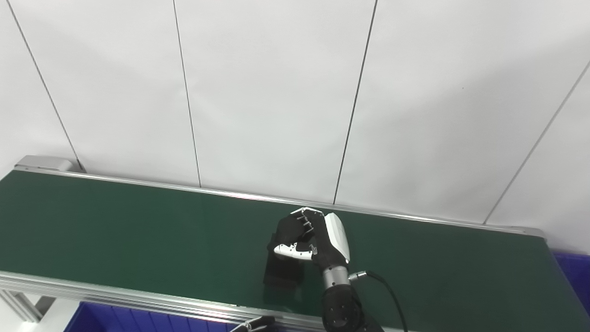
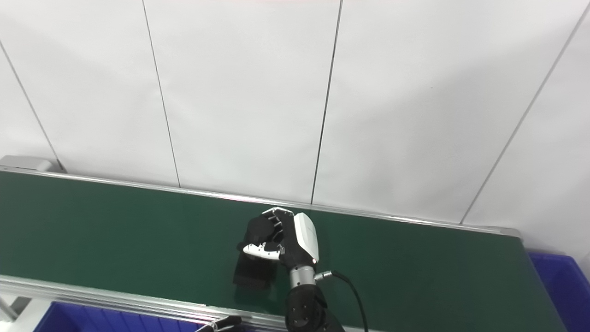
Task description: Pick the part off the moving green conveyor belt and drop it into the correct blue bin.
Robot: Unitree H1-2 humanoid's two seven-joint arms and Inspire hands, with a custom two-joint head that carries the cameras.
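A black block-shaped part (image 1: 282,272) lies on the green conveyor belt (image 1: 138,230), toward its near edge. My right hand (image 1: 309,240) reaches over the belt from below, and its fingers and thumb are curled around the upper end of the part. The hand covers that end, so I cannot tell whether the part is lifted or resting on the belt. Only the fingertips of my left hand (image 1: 252,325) show at the bottom edge, below the belt's near rail.
A blue bin (image 1: 115,319) sits below the belt's near rail at bottom left. Another blue bin (image 2: 560,281) stands past the belt's right end. White wall panels rise behind the far rail (image 1: 230,194).
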